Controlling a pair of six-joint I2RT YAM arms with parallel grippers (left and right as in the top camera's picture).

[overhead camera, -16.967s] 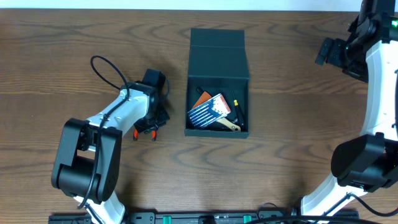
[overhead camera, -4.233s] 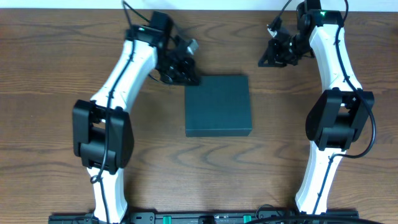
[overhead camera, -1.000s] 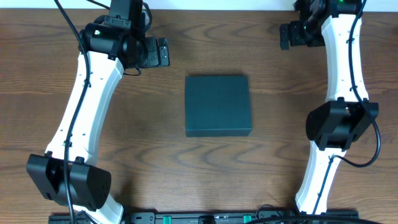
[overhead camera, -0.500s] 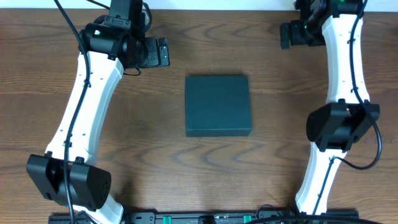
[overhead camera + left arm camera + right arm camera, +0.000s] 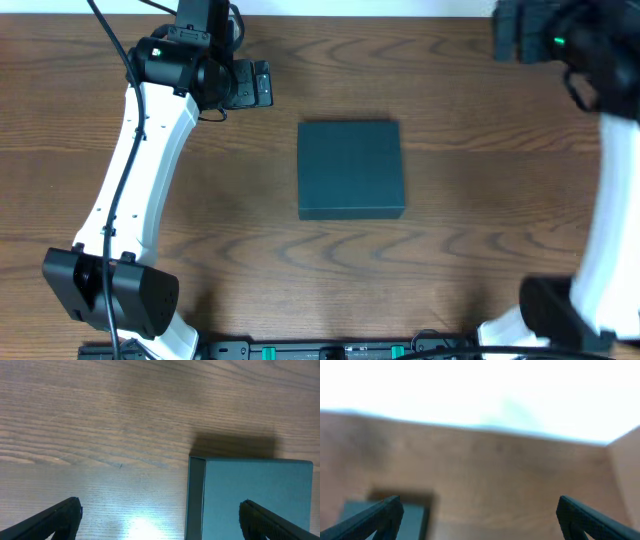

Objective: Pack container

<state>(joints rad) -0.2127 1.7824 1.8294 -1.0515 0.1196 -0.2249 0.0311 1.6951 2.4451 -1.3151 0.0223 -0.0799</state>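
Left hand (image 5: 256,85), its two dark fingers (image 5: 50,520) spread wide and gripping nothing, hangs over the far-left part of the wooden desk (image 5: 200,250). The right hand (image 5: 515,35) is likewise open and empty, its fingertips far apart at the bottom corners of its wrist view.

At the near edge of the desk, the left arm (image 5: 120,190) leaves its black base (image 5: 110,300) by the near-left corner and stretches toward the far edge. The right arm (image 5: 610,200) runs along the right edge, blurred in the overhead view.

Between the two arms, about the middle of the desk, sits the container (image 5: 350,170), a dark teal box with its flap lid closed flat, touched by neither hand. The left wrist camera looks down on one corner of it, with a seam along its side and a shadow on the wood beyond.

Farther off, the left hand is near the box's far-left corner but apart from it. The right hand is a dark blur near the far-right corner of the desk. The right wrist view, soft and overexposed, shows a piece of the box low on the left.
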